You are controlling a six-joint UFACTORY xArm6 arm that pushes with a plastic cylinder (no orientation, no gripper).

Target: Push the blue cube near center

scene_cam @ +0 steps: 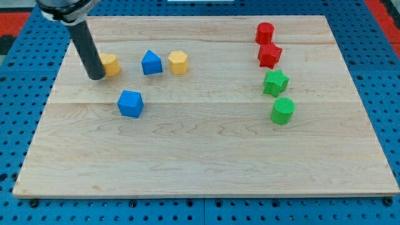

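Observation:
The blue cube [130, 104] lies on the wooden board [206, 150], left of its middle. My tip [96, 77] rests on the board up and to the left of the cube, with a gap between them. The tip touches or nearly touches the left side of a yellow block [110, 64], partly hidden behind the rod. A second blue block [151, 63], with a pointed top, sits above the cube.
A yellow hexagonal block [178, 62] lies right of the pointed blue block. At the view's right stand a red cylinder [265, 32], a red star [270, 55], a green star [275, 82] and a green cylinder [282, 110].

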